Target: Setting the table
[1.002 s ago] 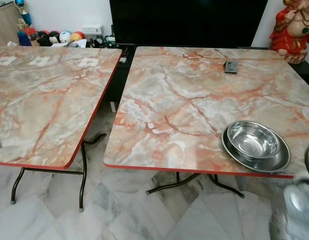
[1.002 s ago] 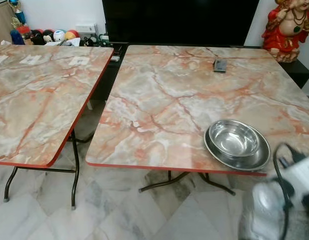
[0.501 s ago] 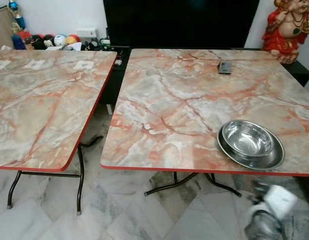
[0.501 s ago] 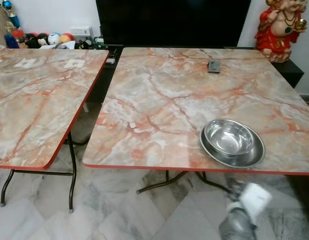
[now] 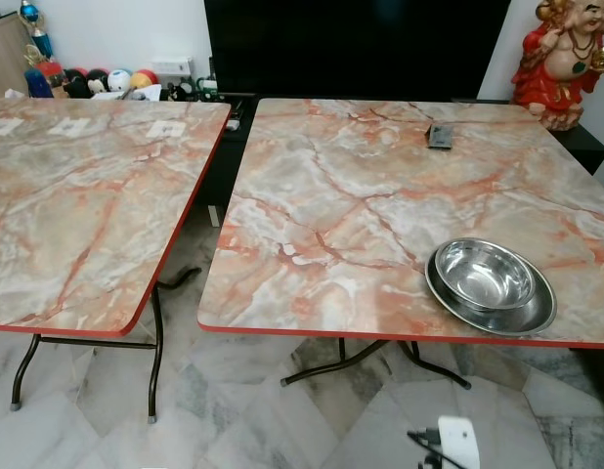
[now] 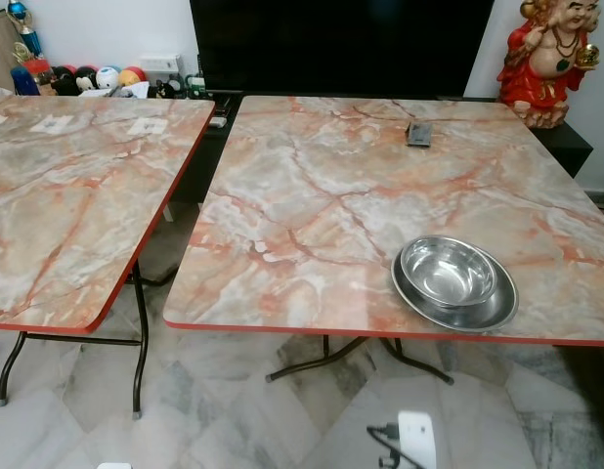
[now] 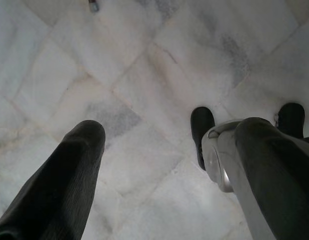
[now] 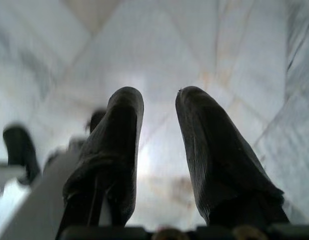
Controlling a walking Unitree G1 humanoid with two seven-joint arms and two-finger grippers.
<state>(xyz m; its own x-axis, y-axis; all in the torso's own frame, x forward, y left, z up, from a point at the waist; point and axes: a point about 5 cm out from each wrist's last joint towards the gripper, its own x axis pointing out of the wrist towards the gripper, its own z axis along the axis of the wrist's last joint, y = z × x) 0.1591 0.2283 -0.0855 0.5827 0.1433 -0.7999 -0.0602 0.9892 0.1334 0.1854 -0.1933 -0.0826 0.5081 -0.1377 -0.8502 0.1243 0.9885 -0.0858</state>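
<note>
A steel bowl [image 5: 484,275] sits inside a steel plate [image 5: 537,315] near the front right corner of the right marble-patterned table [image 5: 331,205]. A second table [image 5: 77,195] of the same pattern stands to its left. My right gripper [image 8: 158,100] hangs low and points at the marble floor, open with nothing between its fingers. A white part of my right arm [image 5: 456,445] shows below the table's front edge. My left gripper [image 7: 172,130] also hangs toward the floor, its fingers [image 7: 79,150] wide open and empty.
A small dark remote-like object [image 5: 440,136] lies at the far side of the right table. A red figurine [image 5: 561,59] stands at the back right, a black screen [image 5: 351,44] behind, and balls [image 5: 116,78] at the back left. A narrow gap separates the tables.
My right arm has dropped from beside the plate to low under the table's front edge. The camera has shifted slightly. Bowl and plate have not moved.
</note>
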